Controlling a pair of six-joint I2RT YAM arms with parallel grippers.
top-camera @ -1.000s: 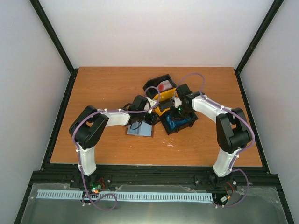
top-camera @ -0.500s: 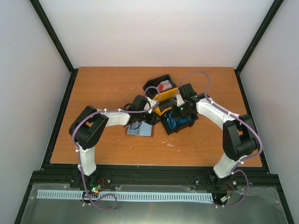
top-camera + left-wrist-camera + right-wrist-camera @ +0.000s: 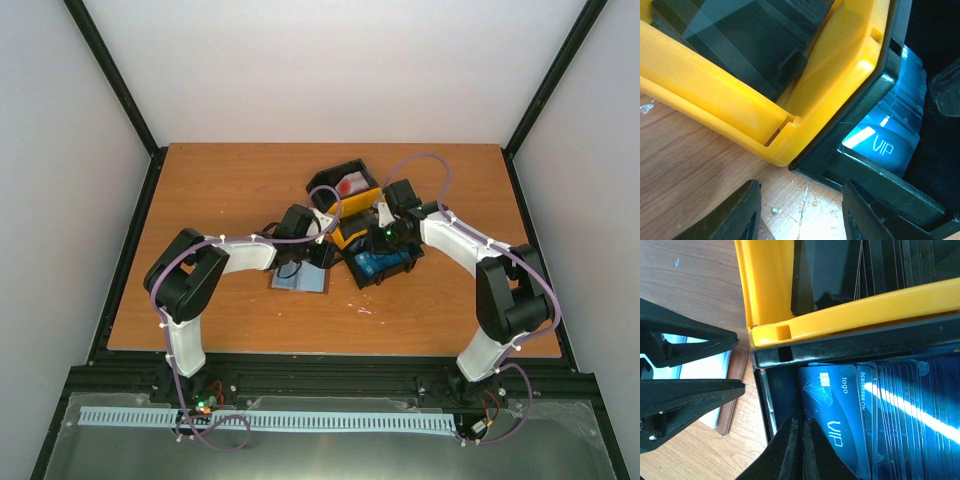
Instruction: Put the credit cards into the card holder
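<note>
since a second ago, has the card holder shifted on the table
No. The card holder lies at the same spot, just as far from the near edge of the table.

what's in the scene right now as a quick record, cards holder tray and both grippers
tray: black and yellow, three compartments, on the table
blue cards: fanned in the tray's black end, VIP card foremost
dark cards: in the yellow compartment
card holder: lying open on the table beside the tray, pale inside up
left gripper: open, empty, near the tray's corner
right gripper: shut, tips at the VIP card's edge; whether it grips a card is unclear
</note>
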